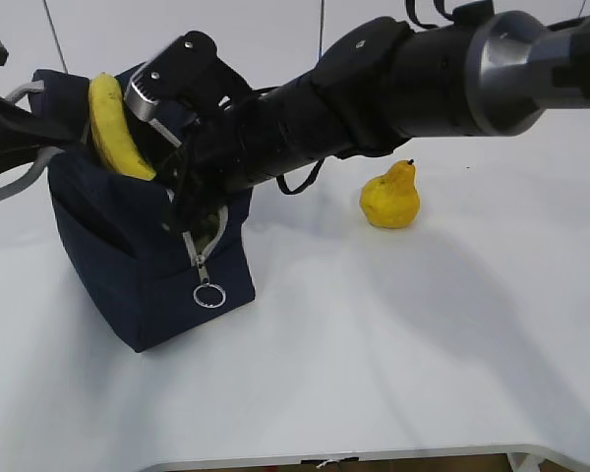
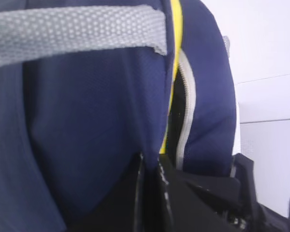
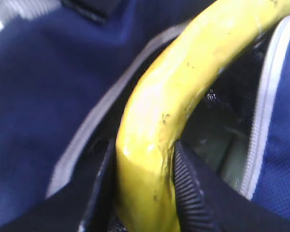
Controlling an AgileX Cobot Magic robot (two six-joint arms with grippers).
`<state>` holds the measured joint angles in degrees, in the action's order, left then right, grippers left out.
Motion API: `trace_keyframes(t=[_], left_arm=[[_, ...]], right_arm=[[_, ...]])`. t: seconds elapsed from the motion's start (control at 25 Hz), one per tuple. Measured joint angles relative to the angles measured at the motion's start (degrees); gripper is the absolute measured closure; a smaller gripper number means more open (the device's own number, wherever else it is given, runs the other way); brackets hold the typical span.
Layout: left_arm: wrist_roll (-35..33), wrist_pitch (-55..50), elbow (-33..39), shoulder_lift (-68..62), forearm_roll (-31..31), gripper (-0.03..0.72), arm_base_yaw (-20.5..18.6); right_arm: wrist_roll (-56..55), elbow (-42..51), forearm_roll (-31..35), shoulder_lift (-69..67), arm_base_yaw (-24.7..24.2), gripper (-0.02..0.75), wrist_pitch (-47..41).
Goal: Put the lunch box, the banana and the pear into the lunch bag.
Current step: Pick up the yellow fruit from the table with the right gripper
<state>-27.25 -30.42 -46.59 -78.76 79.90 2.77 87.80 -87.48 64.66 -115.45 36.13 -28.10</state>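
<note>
Honestly just a plain white worktop [image 1: 393, 344] here, with a pale wall [image 1: 226, 29] behind it showing a couple thin dark seams.

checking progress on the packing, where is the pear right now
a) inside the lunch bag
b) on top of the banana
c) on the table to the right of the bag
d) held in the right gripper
c: the pear sits upright on the white table, apart from the lunch bag, while the right gripper is closed on the banana at the bag's opening.
</note>
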Motion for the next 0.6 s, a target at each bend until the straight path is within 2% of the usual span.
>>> trace_keyframes(t=[0.6], left_arm=[[0.00,-0.73,0.00,0.00,0.00,0.701,0.00]], right_arm=[[-1.35,-0.13,-1.65,-2.23,0.14,0.441,-2.58]])
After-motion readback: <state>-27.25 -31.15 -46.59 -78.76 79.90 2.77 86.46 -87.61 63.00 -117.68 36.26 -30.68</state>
